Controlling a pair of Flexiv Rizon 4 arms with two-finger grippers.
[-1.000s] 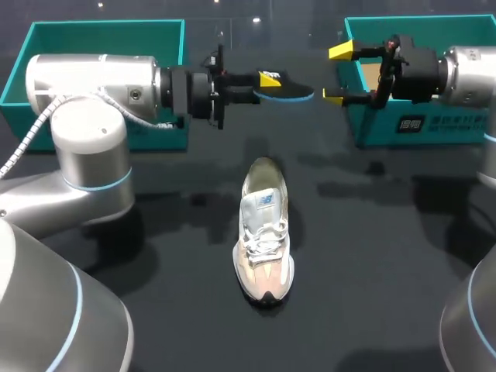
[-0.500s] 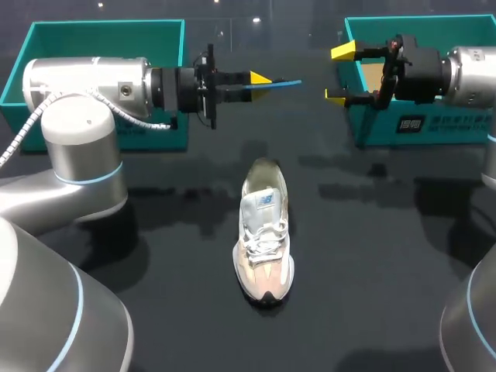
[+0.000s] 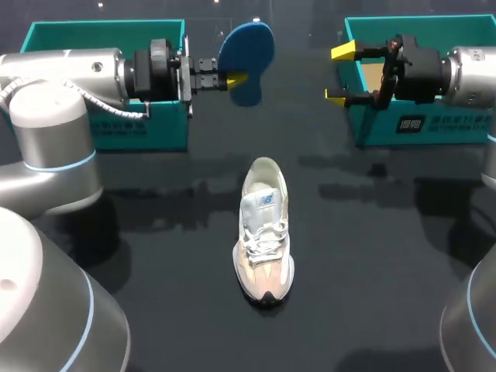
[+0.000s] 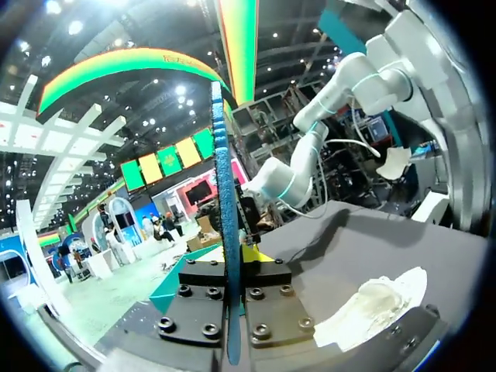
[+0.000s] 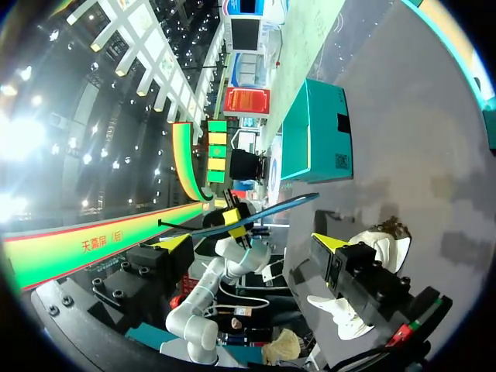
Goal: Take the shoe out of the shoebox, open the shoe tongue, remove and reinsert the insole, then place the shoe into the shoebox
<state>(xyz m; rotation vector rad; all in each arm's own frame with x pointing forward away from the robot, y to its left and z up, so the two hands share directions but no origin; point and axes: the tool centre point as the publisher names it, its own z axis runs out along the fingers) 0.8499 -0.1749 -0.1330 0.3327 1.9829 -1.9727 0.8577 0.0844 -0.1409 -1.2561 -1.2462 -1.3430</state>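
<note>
since a second ago our left fingers have pulled back toward the left shoebox and rolled over. the insole that lay flat now stands with its blue face turned to the head view. the right fingers and the shoe have not shifted.

nearest to us, the shoe sits upright on its sole in the middle of the bench. it is outside both boxes and well apart from them, toe toward us, heel away, laced over a pale upper.

beyond it and raised off the bench, the left fingers pinch the insole from both sides at its narrow waist. in the left wrist view we see it edge-on, a thin blue line between them. across a gap from it, the right fingers stand wide apart and hold nothing, just at the inner front corner of the right shoebox. in the right wrist view the insole and the left fingers show ahead of the spread yellow tips, with the shoe lower down on the bench.

farthest off, the left shoebox and right shoebox sit at the far left and far right of the bench, both teal and open at the top.
</note>
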